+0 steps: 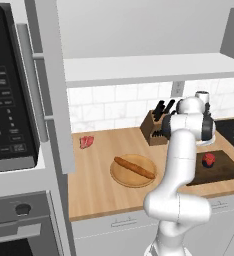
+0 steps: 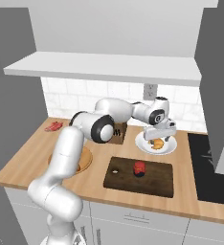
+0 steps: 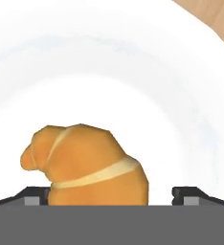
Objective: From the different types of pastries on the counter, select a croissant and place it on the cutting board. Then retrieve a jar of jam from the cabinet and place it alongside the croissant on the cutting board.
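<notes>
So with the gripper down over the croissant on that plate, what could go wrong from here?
The open gripper straddles the croissant low on the white plate; closing could scrape or drag the plate. The croissant is lumpy and sits off-centre between the fingertips, so it may twist or slip. On the cutting board, a red item narrows the landing space.

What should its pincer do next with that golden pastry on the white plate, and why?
Probably close on it. The open pincer already straddles the croissant on the white plate, one fingertip on each side, and the pastry still has to go to the cutting board.
</notes>
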Tool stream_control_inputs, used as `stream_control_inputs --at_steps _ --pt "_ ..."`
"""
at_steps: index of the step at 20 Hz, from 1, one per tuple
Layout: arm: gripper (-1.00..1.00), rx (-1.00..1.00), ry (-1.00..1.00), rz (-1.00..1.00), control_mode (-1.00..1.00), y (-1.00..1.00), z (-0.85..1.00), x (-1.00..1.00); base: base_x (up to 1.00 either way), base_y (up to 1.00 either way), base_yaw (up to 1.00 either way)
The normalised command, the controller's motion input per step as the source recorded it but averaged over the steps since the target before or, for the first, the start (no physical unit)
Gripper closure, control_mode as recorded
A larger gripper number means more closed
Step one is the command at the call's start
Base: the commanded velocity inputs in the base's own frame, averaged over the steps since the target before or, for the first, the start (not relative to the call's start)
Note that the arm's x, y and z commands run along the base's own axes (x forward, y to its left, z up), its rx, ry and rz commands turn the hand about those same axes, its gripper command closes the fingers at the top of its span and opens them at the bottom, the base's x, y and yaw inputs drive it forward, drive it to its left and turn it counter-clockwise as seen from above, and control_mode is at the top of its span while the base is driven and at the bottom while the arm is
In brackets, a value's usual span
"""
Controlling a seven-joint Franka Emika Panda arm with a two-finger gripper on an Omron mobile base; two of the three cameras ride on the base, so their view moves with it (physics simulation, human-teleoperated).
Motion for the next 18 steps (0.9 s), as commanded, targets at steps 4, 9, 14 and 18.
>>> stream_control_inputs --at_steps 4,9,14,18 --pt "-1.0 0.0 0.09 0.0 -1.0 -0.02 -0.6 0.0 0.0 0.0 0.0" --pt "1.0 0.0 0.02 0.0 -1.0 0.0 -0.16 0.08 0.0 0.0 0.0" --pt "1.0 0.03 0.06 0.0 -1.0 -0.01 0.15 -0.04 0.0 0.0 0.0" --pt "1.0 0.0 0.09 0.0 -1.0 -0.15 0.0 -0.32 0.0 0.0 0.0"
